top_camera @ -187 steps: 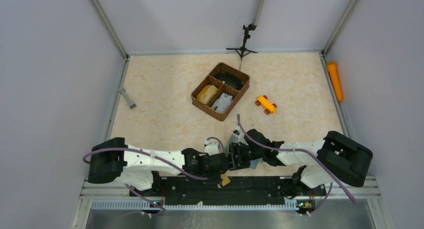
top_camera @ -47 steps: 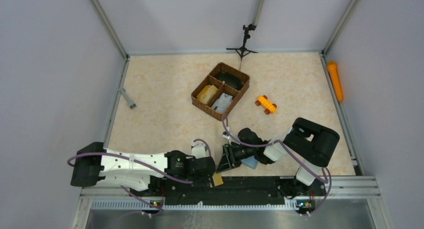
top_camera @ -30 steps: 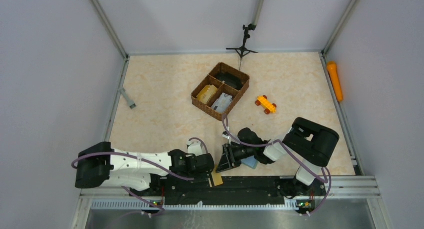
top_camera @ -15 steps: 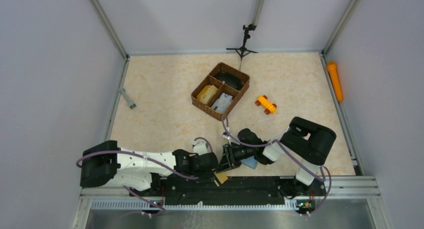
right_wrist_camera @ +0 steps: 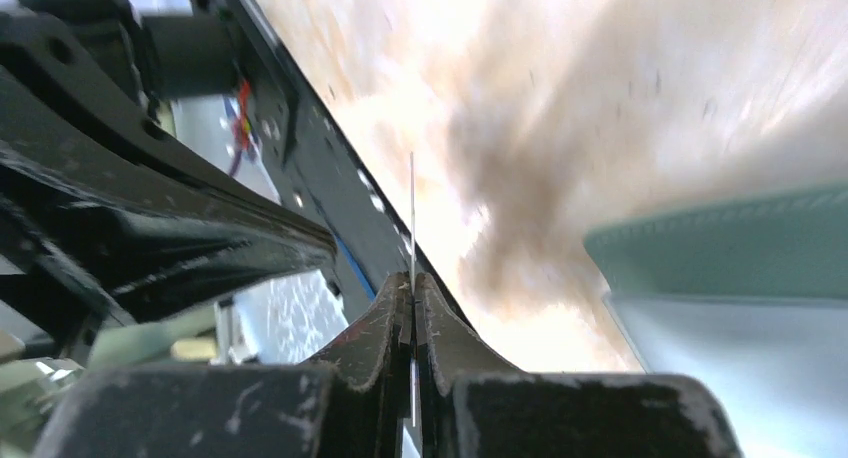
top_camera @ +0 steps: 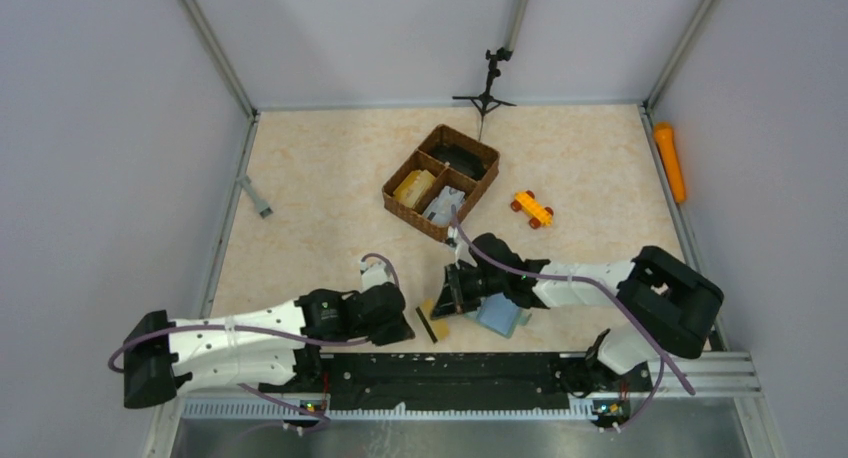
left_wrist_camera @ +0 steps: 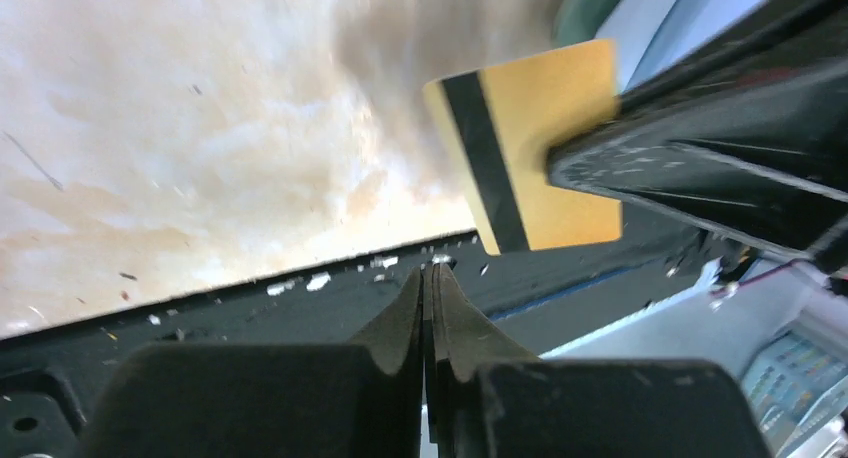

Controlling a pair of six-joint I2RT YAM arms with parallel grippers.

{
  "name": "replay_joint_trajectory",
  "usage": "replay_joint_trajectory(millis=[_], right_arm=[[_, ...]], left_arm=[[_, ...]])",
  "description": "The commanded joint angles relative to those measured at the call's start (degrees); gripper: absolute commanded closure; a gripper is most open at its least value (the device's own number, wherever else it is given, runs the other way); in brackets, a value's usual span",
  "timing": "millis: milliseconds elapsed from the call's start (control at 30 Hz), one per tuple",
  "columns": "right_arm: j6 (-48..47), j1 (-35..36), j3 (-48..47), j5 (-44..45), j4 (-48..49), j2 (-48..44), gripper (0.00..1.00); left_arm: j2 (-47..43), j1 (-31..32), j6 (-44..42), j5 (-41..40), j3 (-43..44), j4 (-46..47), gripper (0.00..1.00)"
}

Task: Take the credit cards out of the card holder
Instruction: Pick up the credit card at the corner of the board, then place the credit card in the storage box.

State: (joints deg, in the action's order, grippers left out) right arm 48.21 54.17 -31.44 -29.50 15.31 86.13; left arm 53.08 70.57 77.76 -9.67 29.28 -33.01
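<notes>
From above, the right gripper (top_camera: 452, 296) pinches a gold credit card (top_camera: 436, 312) just off the tip of the left gripper (top_camera: 405, 326), the opened card holder (top_camera: 498, 316) lying beside the right gripper's wrist; the left wrist view shows the left jaws pressed together on nothing, the black-striped card ahead to their right. The right wrist view shows that card edge-on between clamped jaws, holder at right.

Robot lab cell: plain partition walls (top_camera: 100, 128), aluminium framing (top_camera: 215, 48) (small tripod stand (top_camera: 488, 83) behind).
</notes>
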Motion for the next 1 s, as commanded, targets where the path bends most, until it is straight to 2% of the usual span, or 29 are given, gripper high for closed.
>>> replay_joint_trajectory(millis=[0, 267, 400, 500, 700, 800, 867, 967], right_arm=[[-5.2, -3.8, -9.6, 10.8, -14.9, -5.3, 1.00], [0.2, -8.6, -25.0, 26.3, -16.8, -3.5, 1.00], [7.5, -11.1, -32.7, 32.6, -17.0, 2.2, 1.00], [13.4, -13.0, -36.9, 33.8, -16.1, 7.5, 1.00], [20.6, -14.4, -42.3, 37.9, -11.0, 15.1, 1.00], [20.8, -14.6, -45.5, 38.3, -9.8, 18.8, 1.00], [21.2, -14.8, -47.2, 38.4, -8.9, 21.1, 1.00], [22.0, -14.8, -50.1, 38.9, -8.9, 24.5, 1.00]], left_arm=[[-3.7, -7.2, -9.8, -0.1, -0.8, -1.3, 0.96], [-4.4, -20.6, -20.6, -0.9, 0.5, 4.0, 0.94], [-1.7, -28.5, -25.8, 1.7, 1.2, 7.1, 0.94], [-1.1, -32.6, -28.5, 2.4, 1.4, 10.0, 0.93], [-2.7, -37.5, -32.5, 3.0, 0.8, 14.7, 0.80], [-2.5, -39.3, -34.8, 2.8, 1.7, 14.8, 0.64], [-2.3, -40.0, -36.1, 1.8, 2.3, 14.8, 0.59], [-3.0, -40.4, -37.4, 0.1, 2.4, 15.0, 0.45]])
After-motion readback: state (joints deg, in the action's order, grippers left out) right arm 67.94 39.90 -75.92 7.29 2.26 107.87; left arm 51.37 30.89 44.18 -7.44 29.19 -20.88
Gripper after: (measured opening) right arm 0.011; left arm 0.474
